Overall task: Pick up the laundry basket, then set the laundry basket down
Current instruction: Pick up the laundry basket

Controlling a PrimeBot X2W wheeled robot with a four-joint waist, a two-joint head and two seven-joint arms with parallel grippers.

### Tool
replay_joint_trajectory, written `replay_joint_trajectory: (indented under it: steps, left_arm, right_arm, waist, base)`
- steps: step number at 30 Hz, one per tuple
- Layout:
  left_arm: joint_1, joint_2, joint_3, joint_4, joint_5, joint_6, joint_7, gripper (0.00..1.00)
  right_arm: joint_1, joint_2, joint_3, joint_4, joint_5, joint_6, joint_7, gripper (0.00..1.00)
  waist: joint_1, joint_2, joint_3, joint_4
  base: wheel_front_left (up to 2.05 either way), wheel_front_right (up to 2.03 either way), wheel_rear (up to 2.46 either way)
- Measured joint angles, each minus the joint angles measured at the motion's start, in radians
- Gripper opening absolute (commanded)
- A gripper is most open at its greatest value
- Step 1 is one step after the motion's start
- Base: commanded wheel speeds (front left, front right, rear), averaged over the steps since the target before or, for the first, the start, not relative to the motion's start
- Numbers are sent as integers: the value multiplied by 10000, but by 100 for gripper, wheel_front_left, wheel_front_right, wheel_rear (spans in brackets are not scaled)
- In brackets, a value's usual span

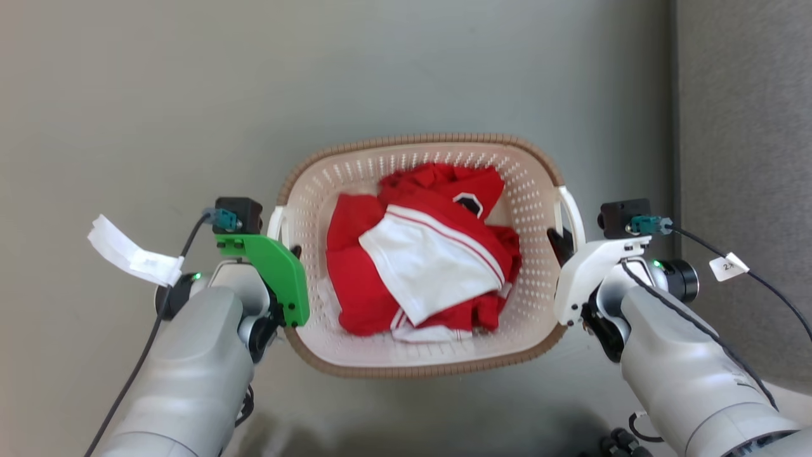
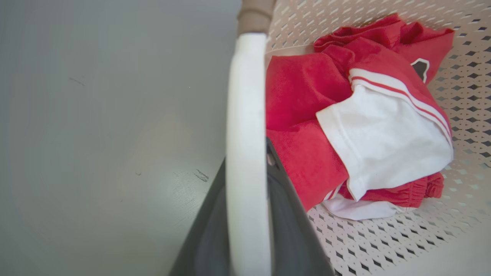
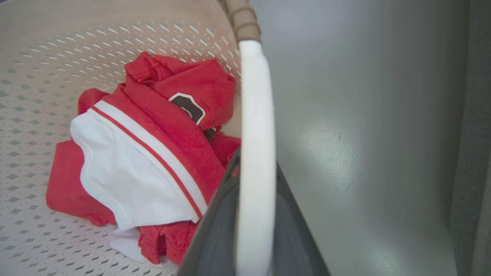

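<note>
Between the two arms in the head view, the laundry basket lay centred over the grey floor, red and white clothes inside, left gripper at its left handle and right gripper at its right handle. Left wrist view: the white handle ran up between the dark fingers, which looked pinched onto it; right wrist view: same, fingers clamped either side of that handle. Judged: grasp made, lift the step in hand, though whether the basket was off the floor could not be told; next move called for both arms rising together and level so the load would not tip.
</note>
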Motion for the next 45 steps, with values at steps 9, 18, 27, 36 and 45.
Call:
replay_joint_trajectory:
  steps: [9, 18, 27, 36, 45]
  left_arm:
    - [414, -4, -201, 244, -527, 0, 548, 0]
    - [623, -6, -198, 499, -897, -2, 1011, 0]
    - [1047, -13, -242, 633, -1214, -25, 1383, 0]
    - [1416, -38, -307, 834, -1455, -27, 1730, 0]
    - [1843, -52, -535, 951, -1659, -27, 2299, 0]
  right_arm:
    - [370, 44, 357, 153, 401, 13, 598, 0]
    - [553, 59, 673, 186, 802, 94, 1231, 0]
    - [853, 125, 915, 297, 1170, 94, 1887, 0]
    - [1072, 182, 1005, 495, 1336, 94, 2418, 0]
    - [1577, 207, 1227, 583, 1655, 94, 3014, 0]
  waist:
    - [0, 0, -1152, -69]
    - [0, 0, -2387, -156]
    - [-1, 0, -3617, -262]
    - [-1, 0, -4716, -370]
    - [0, 0, -5673, -448]
  base:
    - [0, 0, 0]
    - [0, 0, 0]
    - [0, 0, 0]
    - [0, 0, 0]
    - [0, 0, 0]
